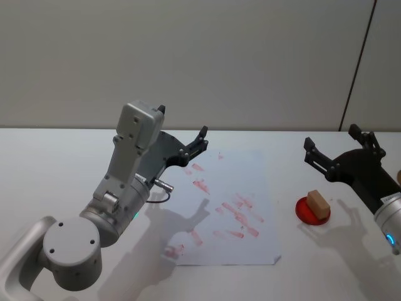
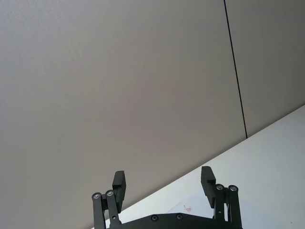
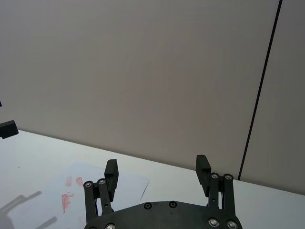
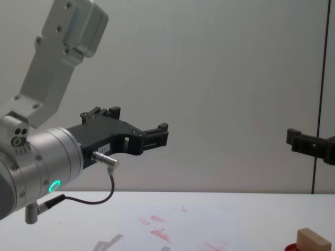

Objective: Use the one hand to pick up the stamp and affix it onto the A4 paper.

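Right gripper [image 1: 331, 138] is hanging open, jaws spread wide, raised just beyond the stamp [image 1: 317, 204], which is sitting on the round red pad [image 1: 303, 212] right of the A4 paper [image 1: 244, 168]. Left gripper [image 1: 182, 122] is idling open over the paper's far-left corner. Next I'd be bringing the right one over the block, squaring jaws across its narrow faces, gripping high.

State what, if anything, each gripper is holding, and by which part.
Nothing is held. The left gripper and right gripper are both open and empty; the stamp sits on the red disc.
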You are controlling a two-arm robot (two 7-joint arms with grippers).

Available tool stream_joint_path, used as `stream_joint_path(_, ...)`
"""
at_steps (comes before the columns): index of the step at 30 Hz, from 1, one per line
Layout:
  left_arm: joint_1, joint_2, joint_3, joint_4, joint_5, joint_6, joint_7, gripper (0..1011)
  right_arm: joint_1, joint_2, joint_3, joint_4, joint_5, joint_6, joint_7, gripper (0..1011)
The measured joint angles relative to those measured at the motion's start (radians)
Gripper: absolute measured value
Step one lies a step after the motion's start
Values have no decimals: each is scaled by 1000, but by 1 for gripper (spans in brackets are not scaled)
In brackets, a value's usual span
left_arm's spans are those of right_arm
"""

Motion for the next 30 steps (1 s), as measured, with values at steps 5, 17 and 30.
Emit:
stream_joint_path(5,0,0,0,0,0,0,0,1003,0,0,0,0,0,0,0,1001)
stream_joint_path(17,0,0,0,0,0,0,0,1003,0,0,0,0,0,0,0,1001)
stream_joint_path(30,0,0,0,0,0,0,0,1003,-30,21,10,-25,11,59,-20,1001)
